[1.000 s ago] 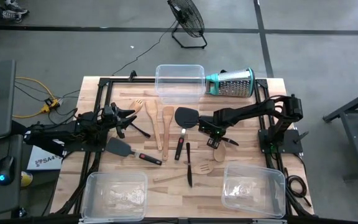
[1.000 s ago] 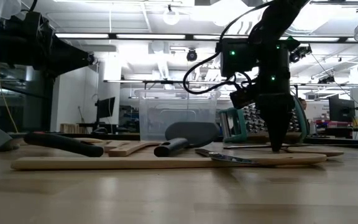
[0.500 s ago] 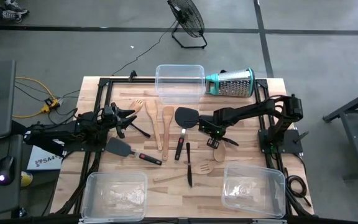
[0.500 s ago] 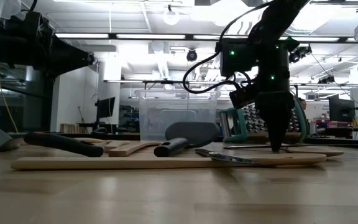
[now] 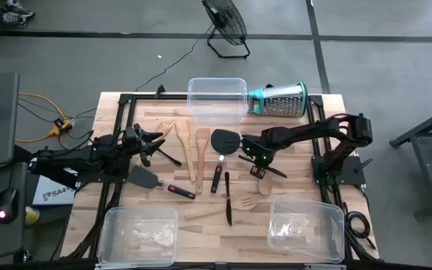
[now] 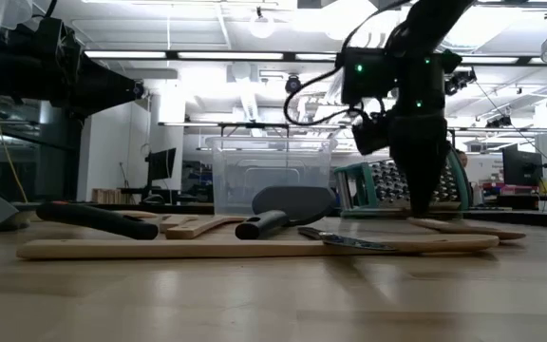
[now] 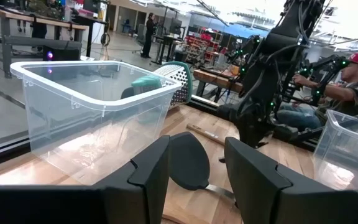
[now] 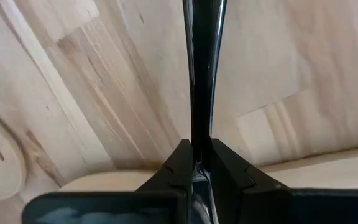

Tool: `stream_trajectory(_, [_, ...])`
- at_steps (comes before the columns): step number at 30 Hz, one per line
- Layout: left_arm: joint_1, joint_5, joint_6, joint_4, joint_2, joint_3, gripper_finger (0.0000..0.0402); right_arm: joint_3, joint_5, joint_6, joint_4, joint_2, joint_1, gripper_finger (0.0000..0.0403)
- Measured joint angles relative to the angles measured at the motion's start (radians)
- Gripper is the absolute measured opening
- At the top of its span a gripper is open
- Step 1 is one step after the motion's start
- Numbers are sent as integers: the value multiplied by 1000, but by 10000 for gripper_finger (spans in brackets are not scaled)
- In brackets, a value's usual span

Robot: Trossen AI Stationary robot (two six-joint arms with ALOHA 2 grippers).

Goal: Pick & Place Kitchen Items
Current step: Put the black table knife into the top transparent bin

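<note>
R gripper (image 5: pixel 259 160) sits mid-table, a little R of centre, just beside the black spatula head (image 5: pixel 224 141). Fingers pinched tight on a thin black tool (image 8: pixel 201 74); wrist view shows the shaft running straight out from between the pads. In the low view we read the tool as clear of the wood, tip hanging low, but can't tell for sure.

L gripper (image 5: pixel 150 142) waits at the L side by the slotted wooden fork (image 5: pixel 167 127). Fingers partly open, holding nothing.

Remaining utensils lie scattered across the centre of the table (image 5: pixel 306 161): wooden spoon (image 5: pixel 183 146), wooden spatula (image 5: pixel 202 148), black-handled spatula (image 5: pixel 158 183), slotted spoon (image 5: pixel 247 203). Front R bin (image 5: pixel 306 226) and front L bin (image 5: pixel 139 234) look w/o utensils.

Risks, our guess:
- Grip is narrow and the shaft slick, so the tool may pivot or slip in transit.
- Long overhang could clip the bin rim on entry.
- Low carry may snag the wooden piece (image 5: pixel 264 184) just below the gripper.
</note>
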Motion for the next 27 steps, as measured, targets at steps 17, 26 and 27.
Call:
stream_trajectory(17, [0,0,0,0,0,0,152,2,-1,-14,42,-288,-46,25])
stream_trajectory(26, [0,0,0,0,0,0,152,17,-22,-37,220,-393,-48,25])
stream_trajectory(27, [0,0,0,0,0,0,152,27,-23,-43,225,-394,-51,25])
